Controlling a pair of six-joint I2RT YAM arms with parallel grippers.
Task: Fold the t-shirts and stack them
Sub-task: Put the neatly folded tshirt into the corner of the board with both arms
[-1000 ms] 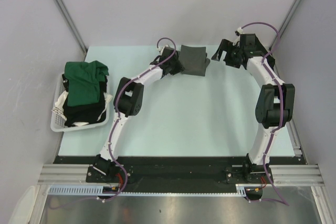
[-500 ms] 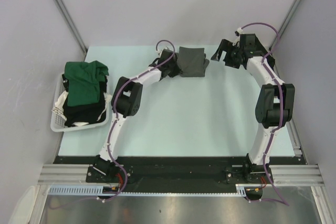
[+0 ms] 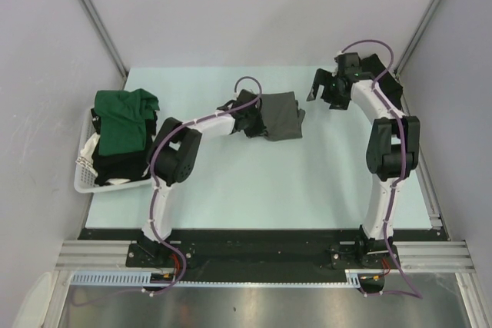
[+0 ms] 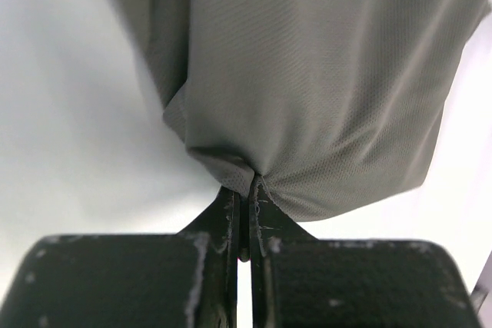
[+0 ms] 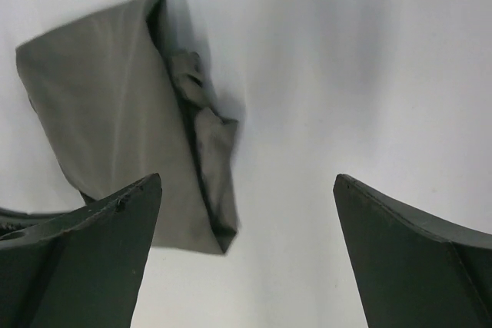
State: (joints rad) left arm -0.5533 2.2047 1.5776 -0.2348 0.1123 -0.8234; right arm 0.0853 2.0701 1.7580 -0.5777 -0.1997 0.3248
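Pale worktop [image 3: 269,182] held the folded grey shirt [image 3: 281,115] near its far edge, soft and probably limp, best taken at an edge, where the left gripper [image 4: 246,190] pinched it; the right gripper [image 5: 246,182] gaped wide, empty.

Grey t-shirt [image 3: 281,115] folded, centre; green t-shirt [image 3: 123,120] heaped atop black t-shirt [image 3: 127,165], left.

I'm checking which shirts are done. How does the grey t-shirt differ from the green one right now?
Place: the grey t-shirt lies on the table; the green t-shirt tops the pile in the white basket.
Shape: the grey t-shirt is folded into a compact rectangle; the green t-shirt is loosely bunched.
Grip: the left gripper is pinched shut on the grey t-shirt's edge; no gripper touches the green t-shirt.
Both are plain dark cloth.
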